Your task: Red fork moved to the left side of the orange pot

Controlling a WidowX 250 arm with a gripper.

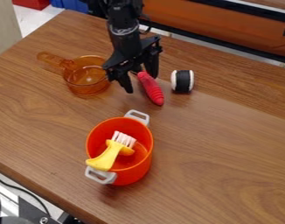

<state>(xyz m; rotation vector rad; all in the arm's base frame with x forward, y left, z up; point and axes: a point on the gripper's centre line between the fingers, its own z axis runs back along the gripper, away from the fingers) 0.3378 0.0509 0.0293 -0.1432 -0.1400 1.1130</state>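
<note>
Camera view of the work surface, with my black arm [123, 33] entering from the top edge and my pincer [140, 83] hanging low over the wooden table [220, 144]. The two fingers of my pincer stand apart, clamped on nothing. The red fork [152, 89] lies directly at my pincer: its ridged handle slants out from between the fingers toward the bottom of the view, and its other end is hidden behind them. Just beside my pincer, on the left of the view, sits a clear amber pan [86, 87], its handle pointing to the left. Near my pincer on the opposite side is a black spool [182, 81] with white ends, close to the fork yet apart from it. Below my pincer in the view, well apart from it, stands the orange pot [143, 168], upright, with two pale grey handles. A yellow brush [107, 156] with whitish bristles leans inside the pot, its grip end reaching the rim beside the handle farther from my pincer. The fork lies outside the pot, between it and my arm.
</note>
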